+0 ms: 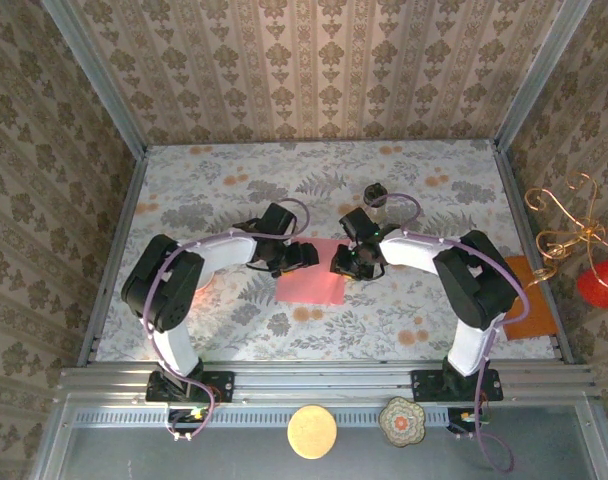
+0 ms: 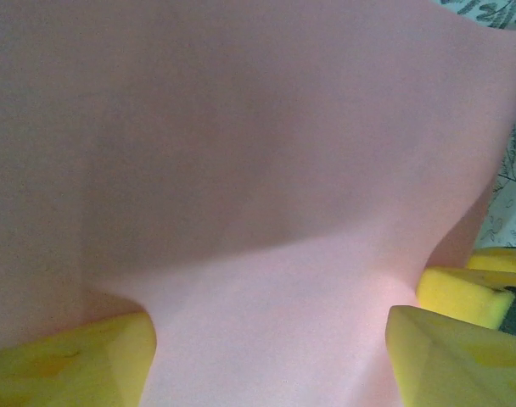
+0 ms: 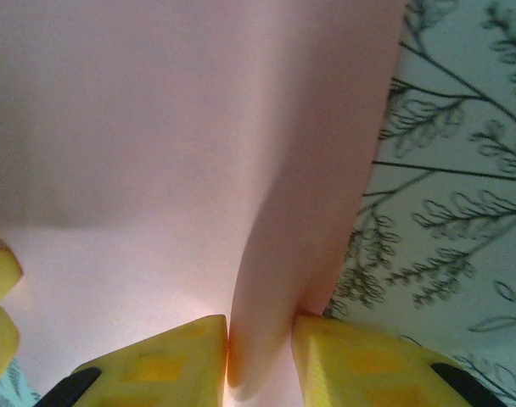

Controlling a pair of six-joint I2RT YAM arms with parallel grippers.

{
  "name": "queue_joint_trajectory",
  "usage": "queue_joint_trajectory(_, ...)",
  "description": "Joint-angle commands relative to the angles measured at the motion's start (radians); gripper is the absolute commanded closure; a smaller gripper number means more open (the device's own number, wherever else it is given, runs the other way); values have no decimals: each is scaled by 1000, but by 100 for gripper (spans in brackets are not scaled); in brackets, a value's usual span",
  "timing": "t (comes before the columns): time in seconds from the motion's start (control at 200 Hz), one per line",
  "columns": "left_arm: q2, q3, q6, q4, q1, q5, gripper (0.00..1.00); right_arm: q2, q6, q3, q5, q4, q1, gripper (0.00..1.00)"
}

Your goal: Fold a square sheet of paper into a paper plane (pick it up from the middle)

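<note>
Right gripper (image 3: 260, 352) is clenched on a raised fold of the square sheet of paper (image 1: 311, 282). The sheet lies on the table (image 1: 214, 200) between both grippers. Left gripper (image 2: 271, 360) is released, its fingers spread astride the sheet. The wrist views show the pinch. The top view adds a dark-lidded jar (image 1: 374, 194) just beyond the right gripper and an orange sheet (image 1: 532, 305) well to its right.

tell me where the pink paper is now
Top view: the square sheet of paper lies mid-table between both claws, the left claw at its left edge, the right claw pinching its right edge.
</note>
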State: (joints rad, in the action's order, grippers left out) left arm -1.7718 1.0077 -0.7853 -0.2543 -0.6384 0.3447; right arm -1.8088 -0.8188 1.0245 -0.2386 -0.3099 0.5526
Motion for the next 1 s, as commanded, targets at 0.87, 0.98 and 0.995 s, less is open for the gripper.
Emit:
queue_joint_trajectory(0.87,76,-144,-60,64,66,13,13,44,24,-12,-78,10,-41,66)
queue_joint_trajectory(0.98,77,-146,-61,64,66,13,14,-1,26,19,-84,17,-36,71)
queue_joint_trajectory(0.995,77,-146,-61,63,67,13,14,-6,27,22,-84,16,-36,71)
